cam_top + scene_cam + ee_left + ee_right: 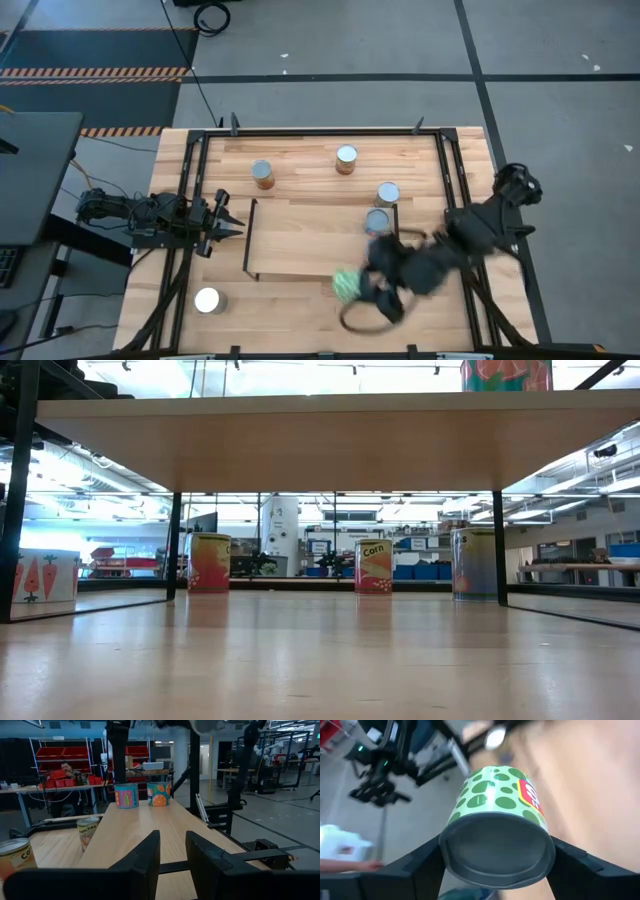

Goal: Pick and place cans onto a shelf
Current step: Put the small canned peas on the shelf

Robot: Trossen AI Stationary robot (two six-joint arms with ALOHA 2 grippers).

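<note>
I'm holding a green-spotted can (497,822) in my right gripper (352,288), fingers clamped on its sides, can tipped so its grey base faces the wrist camera. From above, that gripper sits over the front edge of the shelf (300,240), about 5 o'clock from the shelf's middle; the arm is motion-blurred.

My left gripper (228,222) waits at 9 o'clock of the shelf, just off its left black frame, fingers (145,857) a narrow gap apart, holding nothing. Its wrist view looks along the shelf board.

Cans from above:
- orange-sided can (262,173) on the tabletop at 11 o'clock of the shelf
- second can (346,158) at 1 o'clock, farther back
- grey-lid can (388,193) at 2 o'clock, near the shelf's right end
- another can (378,221) at 3 o'clock, on or at the shelf's right end; can't tell which
- white-lid can (208,299) at 7 o'clock, on the tabletop (180,300) near the front left corner

Low view: under the shelf board I see three cans standing upright, including one marked Corn (374,566), plus a carrot-print can (45,576) at far left. One more can (506,374) stands on top of the shelf, right side.

Left wrist view: two cans (126,795) side by side at the shelf's far end, a person (67,772) seated in the room behind.
</note>
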